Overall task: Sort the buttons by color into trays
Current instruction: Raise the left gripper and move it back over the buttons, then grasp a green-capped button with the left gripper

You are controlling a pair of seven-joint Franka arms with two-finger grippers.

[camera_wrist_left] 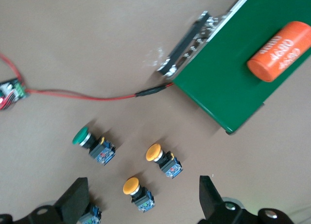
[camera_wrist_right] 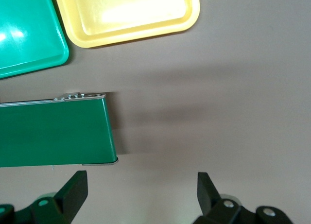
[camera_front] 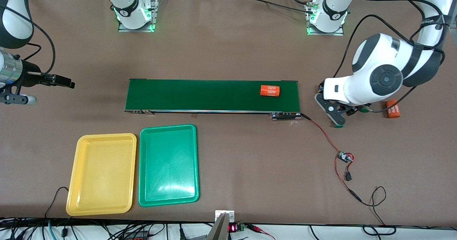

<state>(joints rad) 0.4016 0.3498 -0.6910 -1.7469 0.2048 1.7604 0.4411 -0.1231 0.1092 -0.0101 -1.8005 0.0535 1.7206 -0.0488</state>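
1. The buttons (camera_wrist_left: pixel 163 158) lie unsorted on the table (camera_front: pixel 228 47) beside the belt's (camera_front: pixel 200 95) left-arm end.
2. Yellow tray (camera_front: pixel 101 174) and green tray (camera_front: pixel 167 165) sit empty.
3. Left gripper (camera_wrist_left: pixel 143 204) hovers over the buttons, jaws wide, empty.
4. Right gripper (camera_wrist_right: pixel 141 197) waits open-jawed, holding nothing.

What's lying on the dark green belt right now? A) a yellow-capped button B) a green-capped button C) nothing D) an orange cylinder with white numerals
D: one orange cylinder lies on the belt near the left arm's end, while the buttons sit on the bare table below the left claw.
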